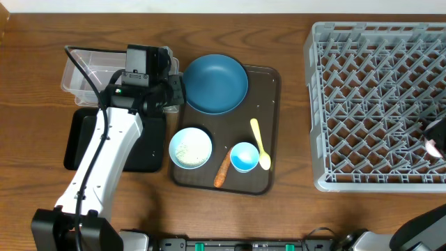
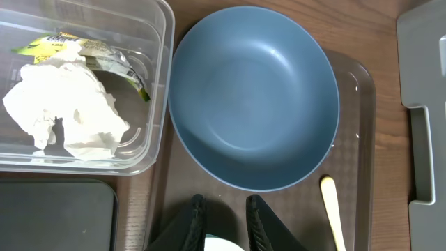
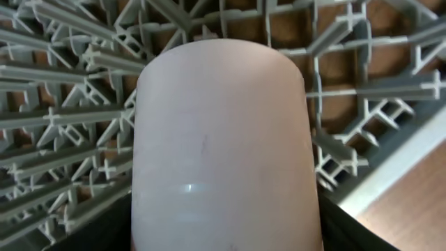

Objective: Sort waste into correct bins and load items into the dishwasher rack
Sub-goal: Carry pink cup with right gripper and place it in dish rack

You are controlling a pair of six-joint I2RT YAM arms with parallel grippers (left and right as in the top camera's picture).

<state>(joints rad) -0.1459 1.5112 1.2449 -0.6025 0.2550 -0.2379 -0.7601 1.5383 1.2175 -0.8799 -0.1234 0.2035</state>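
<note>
My left gripper [image 2: 226, 216] hovers over the left edge of the brown tray, just short of the dark-blue bowl [image 2: 254, 97]; its fingers stand a little apart with nothing between them. A crumpled white wrapper [image 2: 63, 104] and a yellow-green wrapper [image 2: 83, 52] lie in the clear tub [image 2: 159, 84]. The white bowl [image 1: 190, 148] holds rice grains. Beside it are the carrot piece [image 1: 221, 169], the light-blue cup [image 1: 244, 157] and the pale yellow spoon [image 1: 260, 143]. My right gripper [image 3: 223, 237] is shut on the pink cup [image 3: 219, 139] over the rack [image 1: 376, 104], near its right edge.
The black tray [image 1: 80, 143] lies in front of the clear tub, partly under my left arm. The dark brown serving tray [image 1: 268, 104] holds the bowls, cup, spoon and carrot. The rack's lattice pegs [image 3: 63, 90] stand close below the pink cup.
</note>
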